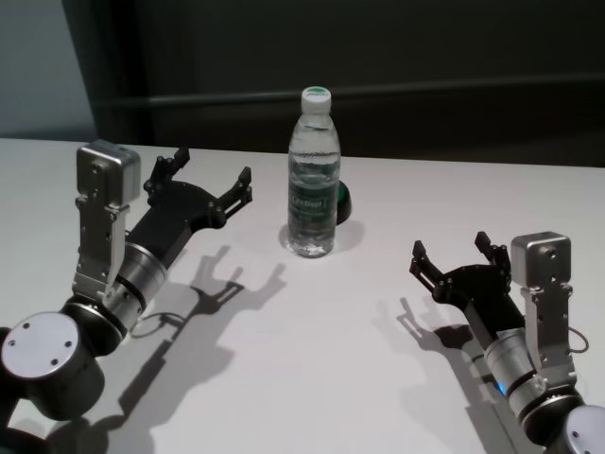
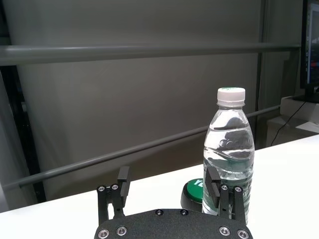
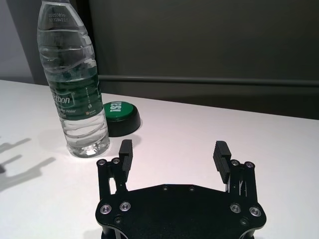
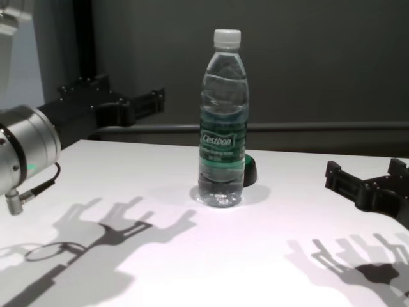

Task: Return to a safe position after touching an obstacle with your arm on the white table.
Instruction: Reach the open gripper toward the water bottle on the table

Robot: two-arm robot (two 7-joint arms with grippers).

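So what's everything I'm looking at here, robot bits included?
water bottle: one, clear with a white cap and green label, standing upright near the middle of the table
button: one, round, dark with a green top, just behind the bottle, close to its base
table: one, white, under everything
rail: one, grey, along the dark wall behind the table
left gripper: one, black, fingers open, raised above the table to the left of the bottle, not touching it
right gripper: one, black, fingers open, low over the table to the right of the bottle, well apart from it
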